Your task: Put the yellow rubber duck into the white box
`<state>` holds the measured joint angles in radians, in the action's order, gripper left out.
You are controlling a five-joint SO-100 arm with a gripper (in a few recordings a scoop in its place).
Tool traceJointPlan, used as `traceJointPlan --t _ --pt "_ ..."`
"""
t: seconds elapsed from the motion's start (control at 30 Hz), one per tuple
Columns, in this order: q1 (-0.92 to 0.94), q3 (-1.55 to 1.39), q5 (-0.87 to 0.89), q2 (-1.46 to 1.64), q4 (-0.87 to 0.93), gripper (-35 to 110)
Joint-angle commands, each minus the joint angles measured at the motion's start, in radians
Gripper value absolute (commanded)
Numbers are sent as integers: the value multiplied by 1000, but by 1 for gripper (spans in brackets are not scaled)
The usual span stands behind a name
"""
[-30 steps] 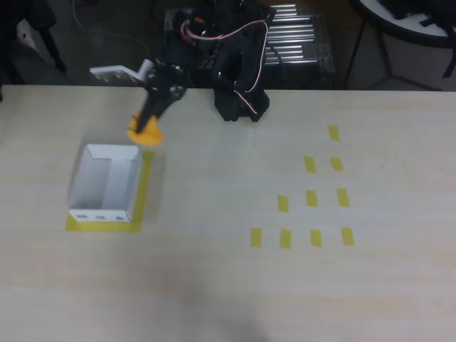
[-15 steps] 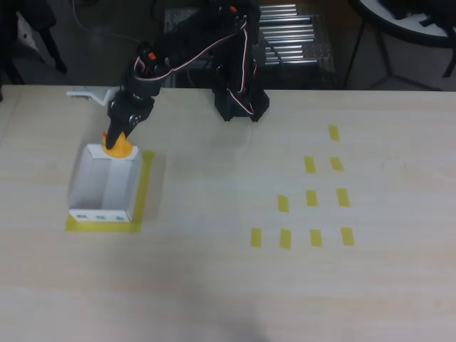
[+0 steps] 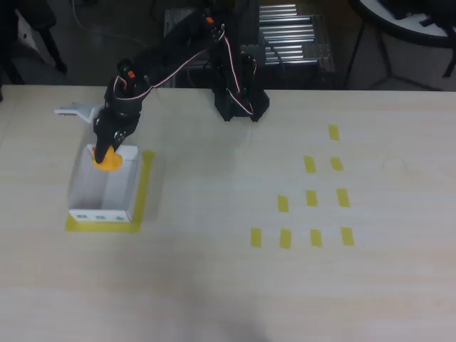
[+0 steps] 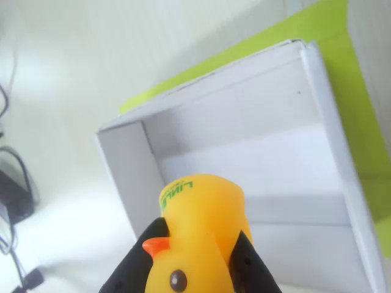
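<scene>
Over white box (image 3: 100, 192) now, duck (image 3: 109, 159) tool-held (image 3: 107, 152)

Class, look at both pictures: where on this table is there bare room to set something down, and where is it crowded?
Bare: the wide table strip in front, and the stretch between the white box and the yellow tape marks. Crowded: the box's far end, where the gripper holds the yellow rubber duck over it, and around the arm base.

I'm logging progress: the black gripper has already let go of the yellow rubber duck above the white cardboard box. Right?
Not quite. In the wrist view the black gripper is shut on the yellow rubber duck, holding it above the white cardboard box; it has not released it.
</scene>
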<state>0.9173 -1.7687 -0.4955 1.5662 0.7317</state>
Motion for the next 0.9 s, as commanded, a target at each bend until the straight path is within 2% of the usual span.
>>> traceJointPlan --t 0.0,0.27,0.73,0.87 --pt "25 117 -25 0 -48 0" --pt "21 129 -83 -75 -81 0" --pt "12 132 -156 -117 -86 21" --pt "11 126 -169 -123 -97 21"
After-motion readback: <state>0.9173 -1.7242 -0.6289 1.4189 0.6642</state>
